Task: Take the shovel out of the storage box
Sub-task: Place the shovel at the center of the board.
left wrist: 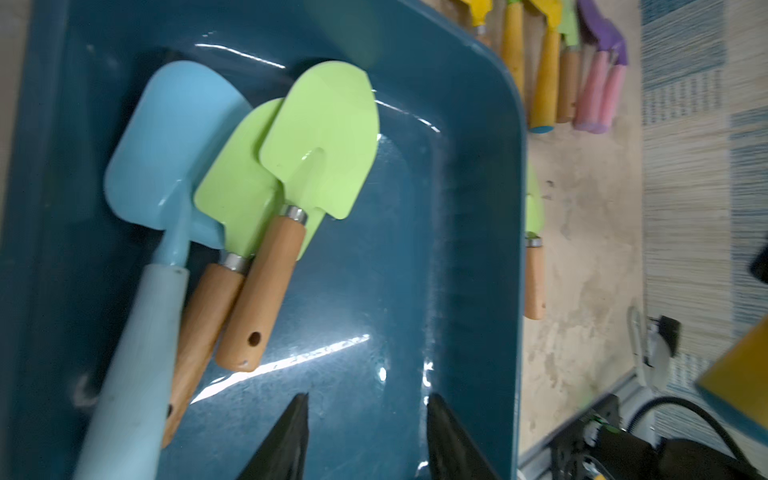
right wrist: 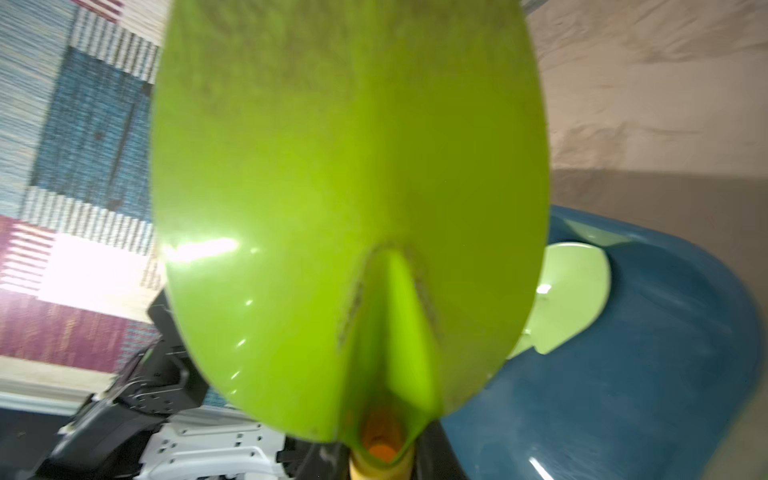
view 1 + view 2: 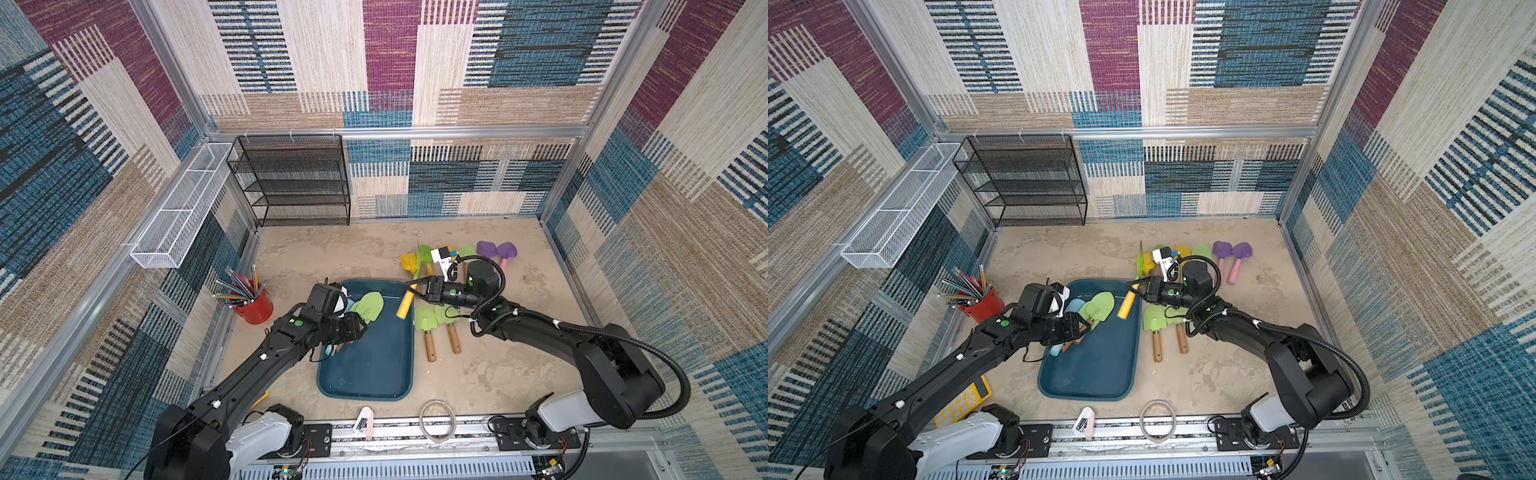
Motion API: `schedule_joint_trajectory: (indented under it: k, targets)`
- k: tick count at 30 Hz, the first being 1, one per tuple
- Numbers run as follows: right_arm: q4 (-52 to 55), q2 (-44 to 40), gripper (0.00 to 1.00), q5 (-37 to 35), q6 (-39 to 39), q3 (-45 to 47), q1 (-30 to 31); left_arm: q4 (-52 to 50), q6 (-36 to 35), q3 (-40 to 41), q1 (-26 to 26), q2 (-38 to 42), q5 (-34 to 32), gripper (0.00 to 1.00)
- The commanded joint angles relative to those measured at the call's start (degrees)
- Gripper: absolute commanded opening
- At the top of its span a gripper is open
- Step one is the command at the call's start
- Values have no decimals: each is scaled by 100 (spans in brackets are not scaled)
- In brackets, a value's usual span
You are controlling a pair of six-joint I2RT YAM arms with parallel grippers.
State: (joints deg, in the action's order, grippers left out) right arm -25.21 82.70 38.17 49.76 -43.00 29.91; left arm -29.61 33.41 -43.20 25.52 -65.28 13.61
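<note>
Sandy tabletop (image 3: 498,374): right claw (image 3: 411,286) clamps yellow-handled shovel (image 3: 405,305), seemingly above storage box (image 3: 374,365) rim; left claw (image 1: 368,401) apart.

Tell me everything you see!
storage box: one, teal, centre
light blue shovel: one, in box
green wooden-handled shovels: two in box, two beside it
yellow-handled shovel: one, green blade, held over box corner
far shovels: several; yellow, green, purple; beyond box
pencil cup: one, red, left of box
shelf rack: one, black, back wall
wire basket: one, white, left wall
calculator: one, yellow, front left
left hand: open, over box
right hand: shut on yellow-handled shovel
</note>
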Motion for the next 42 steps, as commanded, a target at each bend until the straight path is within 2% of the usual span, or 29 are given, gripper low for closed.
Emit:
schedule_joint_trajectory:
  k: [1,11,17,22,29,38,42]
  targets:
    - [1696,-260,15,-841,-982,-17,-12,-305,-325,-162,45,-257,-654,49]
    - [3218,-1106,16,-2292,-1658,108,-29,-400,-447,-528,499,-1105,-1764,49]
    - [3642,-1424,17,-2622,-1811,218,-64,-372,-557,-738,628,-1708,-2087,48]
    - [3849,-1645,17,-2822,-1853,300,-97,-286,-658,-898,740,-2174,-2104,48]
    - [4365,-1809,17,-3387,-2004,292,-165,-278,-625,-953,1045,-2394,-2100,48]
    - [4880,-1683,17,-4221,-2115,283,-284,-496,-584,-1117,1483,-2595,-2256,46]
    - [4853,-1576,17,-4323,-2161,339,-293,-644,-608,-1216,1588,-2655,-2400,45]
